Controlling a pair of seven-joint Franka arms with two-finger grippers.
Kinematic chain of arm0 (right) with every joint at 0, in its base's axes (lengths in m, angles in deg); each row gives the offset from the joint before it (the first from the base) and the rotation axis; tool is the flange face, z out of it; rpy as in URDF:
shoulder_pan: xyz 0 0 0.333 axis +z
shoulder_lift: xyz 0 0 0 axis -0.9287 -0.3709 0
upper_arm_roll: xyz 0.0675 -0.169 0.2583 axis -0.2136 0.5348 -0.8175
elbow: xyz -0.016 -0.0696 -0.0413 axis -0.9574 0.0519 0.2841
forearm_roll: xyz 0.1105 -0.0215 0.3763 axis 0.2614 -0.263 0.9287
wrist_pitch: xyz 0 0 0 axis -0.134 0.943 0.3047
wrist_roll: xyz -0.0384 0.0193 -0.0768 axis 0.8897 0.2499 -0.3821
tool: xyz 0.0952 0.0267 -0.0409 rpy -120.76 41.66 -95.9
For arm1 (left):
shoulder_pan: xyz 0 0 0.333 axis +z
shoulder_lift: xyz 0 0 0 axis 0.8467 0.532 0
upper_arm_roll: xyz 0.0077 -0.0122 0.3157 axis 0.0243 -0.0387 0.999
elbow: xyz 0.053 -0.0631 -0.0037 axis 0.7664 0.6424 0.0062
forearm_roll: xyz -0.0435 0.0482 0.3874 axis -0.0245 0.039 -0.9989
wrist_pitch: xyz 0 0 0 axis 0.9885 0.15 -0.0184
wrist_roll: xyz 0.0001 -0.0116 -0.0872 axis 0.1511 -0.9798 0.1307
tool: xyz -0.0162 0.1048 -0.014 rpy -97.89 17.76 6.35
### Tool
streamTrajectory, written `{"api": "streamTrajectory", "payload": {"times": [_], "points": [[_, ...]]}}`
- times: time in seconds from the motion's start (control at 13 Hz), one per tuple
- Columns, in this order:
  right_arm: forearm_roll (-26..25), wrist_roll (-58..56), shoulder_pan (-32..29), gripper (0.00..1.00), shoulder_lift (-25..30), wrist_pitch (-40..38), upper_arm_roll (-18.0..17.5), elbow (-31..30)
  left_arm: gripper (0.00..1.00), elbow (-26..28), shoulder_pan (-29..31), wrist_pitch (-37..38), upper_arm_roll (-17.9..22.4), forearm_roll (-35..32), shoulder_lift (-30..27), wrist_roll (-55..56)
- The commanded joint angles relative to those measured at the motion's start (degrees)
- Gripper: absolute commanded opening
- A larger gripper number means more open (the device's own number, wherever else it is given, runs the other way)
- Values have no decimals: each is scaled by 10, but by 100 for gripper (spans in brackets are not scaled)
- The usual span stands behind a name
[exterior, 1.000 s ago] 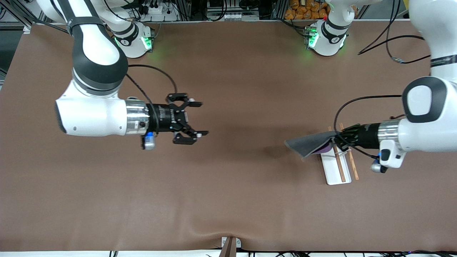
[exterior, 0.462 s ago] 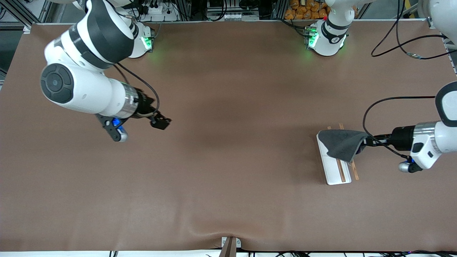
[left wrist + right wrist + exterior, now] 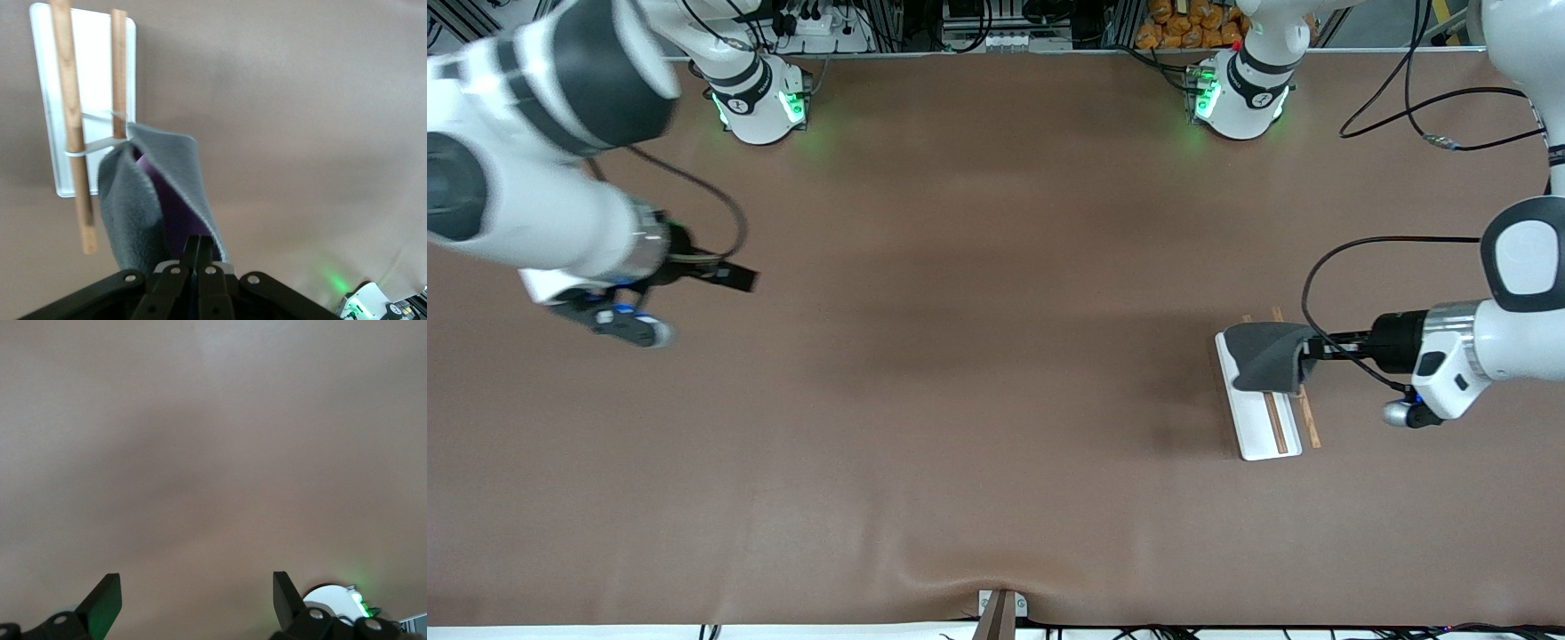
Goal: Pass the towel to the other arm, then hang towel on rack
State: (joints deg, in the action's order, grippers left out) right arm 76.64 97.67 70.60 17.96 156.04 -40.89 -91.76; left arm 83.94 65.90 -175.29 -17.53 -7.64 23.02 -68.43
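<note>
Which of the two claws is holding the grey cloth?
The left claw, over the rack at the left arm's end of the table, is shut on the towel. The right claw hangs open and empty over bare table.

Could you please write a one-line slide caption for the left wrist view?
Left claw shut on the towel, holding it over the rack.

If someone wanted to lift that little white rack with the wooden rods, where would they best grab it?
Probably the bare end of the white rack nearest the front camera, from above: the grey towel, pinched by the left gripper, drapes the other end.
</note>
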Motion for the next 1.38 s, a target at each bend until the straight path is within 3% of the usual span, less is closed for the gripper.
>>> {"api": "streamTrajectory", "payload": {"times": [0.0, 0.23, 0.46, 0.77, 1.08, 1.31], "points": [[-53, -50, -20, 100, 43, -24, -8, -15, 0, -11, -12, 1, -1, -9, -3, 11], [-62, -163, -81, 100, 69, -18, -10, -17, 0, -12, -14, -1, 0, -11, -1, 14], [-62, -172, -111, 100, 131, 59, -9, -106, 0, -20, -30, -11, -1, -8, -1, 41], [-63, -180, -121, 100, 138, 118, -7, -156, 0, -36, -78, -12, -1, -4, 0, 129], [-58, -261, -164, 100, 133, 123, -8, -146, 0, -35, -79, -25, 6, -12, 30, 127], [-62, -263, -164, 100, 138, 74, -10, -123, 0, -35, -64, -27, 6, -55, 42, 119]]}}
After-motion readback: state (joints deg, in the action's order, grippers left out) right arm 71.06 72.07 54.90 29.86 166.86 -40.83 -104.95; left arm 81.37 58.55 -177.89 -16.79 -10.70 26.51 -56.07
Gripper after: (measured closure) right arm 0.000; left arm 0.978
